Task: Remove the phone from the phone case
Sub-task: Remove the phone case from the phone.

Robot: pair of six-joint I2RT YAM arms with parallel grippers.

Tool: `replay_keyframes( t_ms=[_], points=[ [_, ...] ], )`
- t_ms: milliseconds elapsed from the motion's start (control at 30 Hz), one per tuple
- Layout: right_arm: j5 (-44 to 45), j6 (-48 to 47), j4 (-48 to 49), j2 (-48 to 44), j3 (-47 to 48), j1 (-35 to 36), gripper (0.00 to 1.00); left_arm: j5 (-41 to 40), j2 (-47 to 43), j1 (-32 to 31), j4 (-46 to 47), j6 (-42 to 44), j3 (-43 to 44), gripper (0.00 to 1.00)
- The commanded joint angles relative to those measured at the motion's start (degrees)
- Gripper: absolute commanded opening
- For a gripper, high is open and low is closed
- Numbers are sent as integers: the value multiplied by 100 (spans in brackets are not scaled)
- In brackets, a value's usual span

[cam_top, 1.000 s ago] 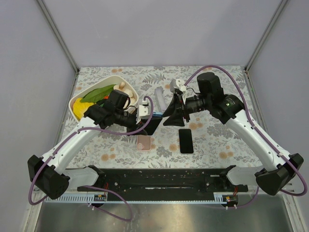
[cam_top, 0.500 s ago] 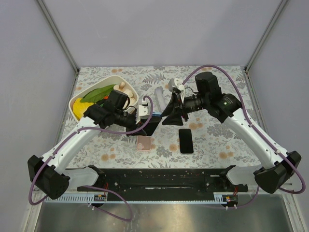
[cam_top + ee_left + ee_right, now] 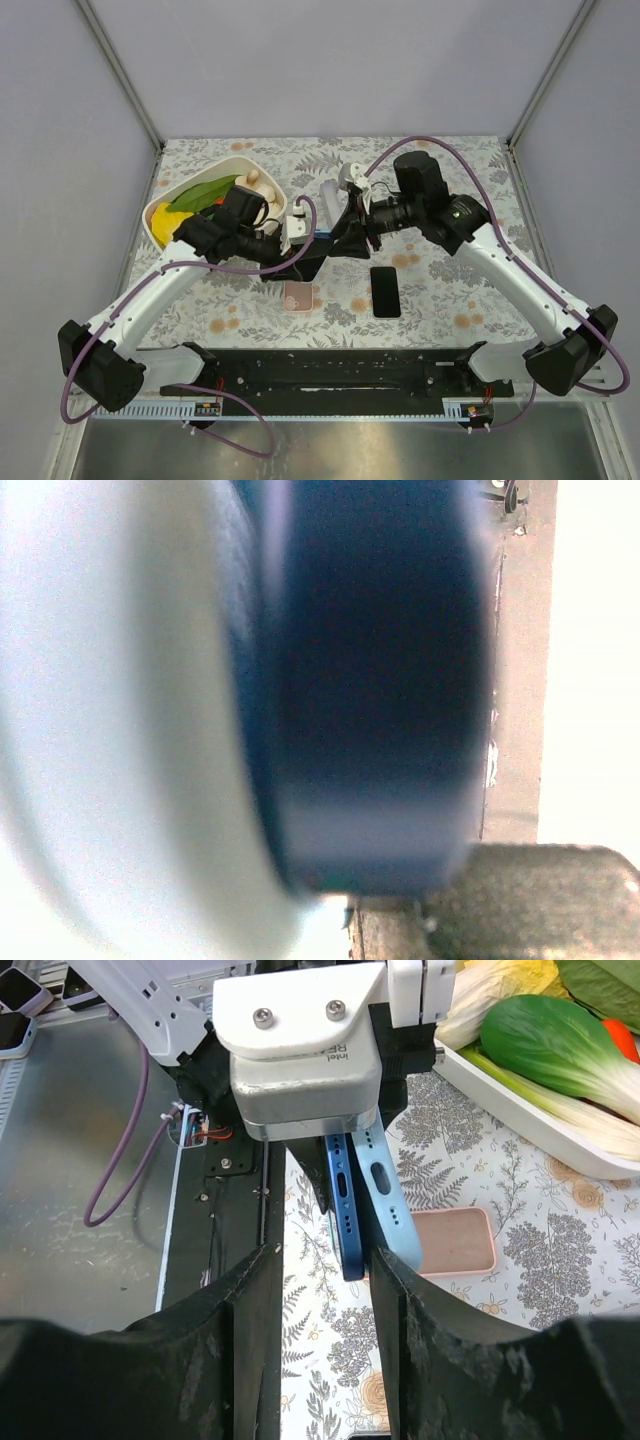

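Phone (image 3: pixel 345 1215), dark blue, sits in a light-blue phone case (image 3: pixel 392 1210) and is held in the air over the middle of the tabletop (image 3: pixel 500 1300), not resting on it. The left tool (image 3: pixel 340 1150) is clenched on the phone case at the far end. The free end, with its ports and the case cutout, points straight at the right tool (image 3: pixel 325 1265). The long axis runs along the line between the two tools, roughly parallel to the near edge. The right wrist view shows the phone end-on and on edge, so its thin dimension lies across the right tool's gap. That tool is released, jaws apart and straddling the free end. One finger (image 3: pixel 400 1290) is just beside or touching the case back, and the other finger (image 3: pixel 262 1290) stands clear of the phone's face. At this end the case seems splayed slightly off the phone, though I cannot tell how far. Judgement: the right arm is placed to pull along the long axis. Closing squarely would pinch phone and case together, so the bite needs to catch one layer only. The left wrist view is blur.
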Motion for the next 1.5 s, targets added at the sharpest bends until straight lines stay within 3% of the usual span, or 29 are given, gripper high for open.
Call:
replay_keyframes(
  t_ms=[0,367,633,800,1033,1167,1333,1467],
  points=[
    [643,108,397,193,-56,91,51,772,-153,-93,636,181,403,0],
    [477,275,661,351,-187,231,51,711,-110,-119,855,14,420,0],
    [442,363,872,535,-363,416,44,623,-74,-145,1119,-214,412,0],
    [327,399,1012,588,-486,451,32,570,-127,-145,1356,-390,315,0],
    [222,101,899,536,-627,460,0,517,-206,-128,1646,-662,157,0],
    [397,-242,539,457,-618,469,0,578,-224,-93,1647,-733,113,21],
    [774,-620,187,290,-680,460,0,719,-311,13,1541,-768,130,57],
    [968,-752,177,149,-890,460,0,684,-513,135,1515,-759,78,69]
  ],
)
